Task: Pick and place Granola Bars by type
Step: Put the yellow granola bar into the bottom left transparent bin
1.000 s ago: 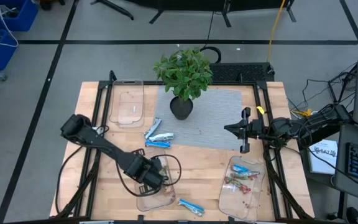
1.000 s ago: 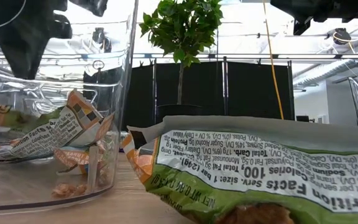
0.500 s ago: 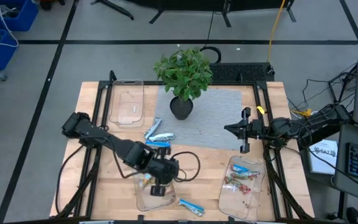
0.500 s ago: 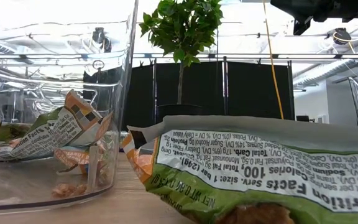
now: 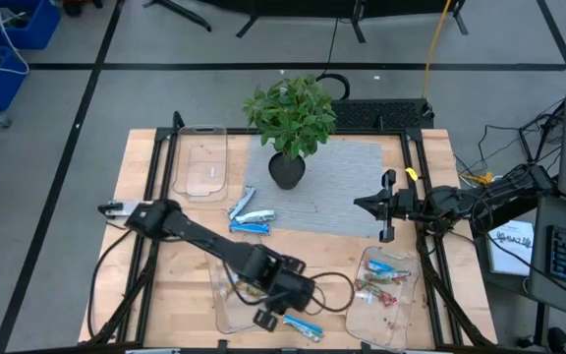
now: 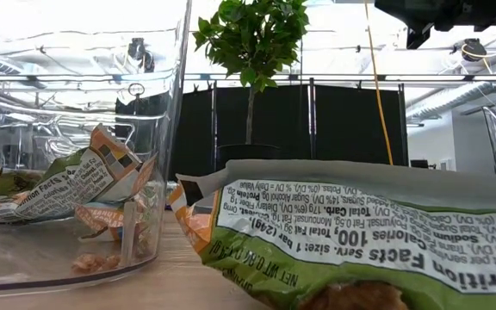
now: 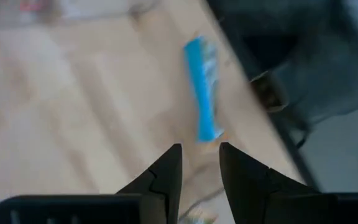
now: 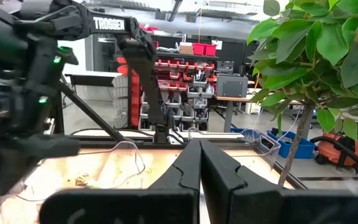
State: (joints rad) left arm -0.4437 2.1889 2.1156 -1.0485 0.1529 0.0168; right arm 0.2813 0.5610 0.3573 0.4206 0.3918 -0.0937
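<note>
My left gripper point(image 5: 271, 315) point(image 7: 201, 149) hovers over the near part of the table, open by a narrow gap and holding nothing. A blue-white granola bar point(image 5: 303, 327) point(image 7: 202, 87) lies flat on the wood just ahead of its fingertips, near the near edge. Three more blue-white bars point(image 5: 250, 218) lie by the mat's near left corner. Green-orange wrappers point(image 6: 76, 185) lie in the near middle tray point(image 5: 226, 313). The right tray point(image 5: 404, 317) holds blue and red-blue bars point(image 5: 381, 280). My right gripper point(image 5: 385, 208) point(image 8: 199, 149) waits shut above the mat's right edge.
A potted plant point(image 5: 291, 123) stands on a grey mat point(image 5: 332, 187) at the far middle. A clear tray point(image 5: 201, 162) sits at the far left. A green-wrapped bar point(image 6: 360, 232) lies right in front of the low camera. Bare wood lies between the near trays.
My left arm has swung from over the near middle tray toward the table's right and near edge, ending beside the blue-white bar at the near edge. It has left the low view's upper left. The right arm has kept still.
</note>
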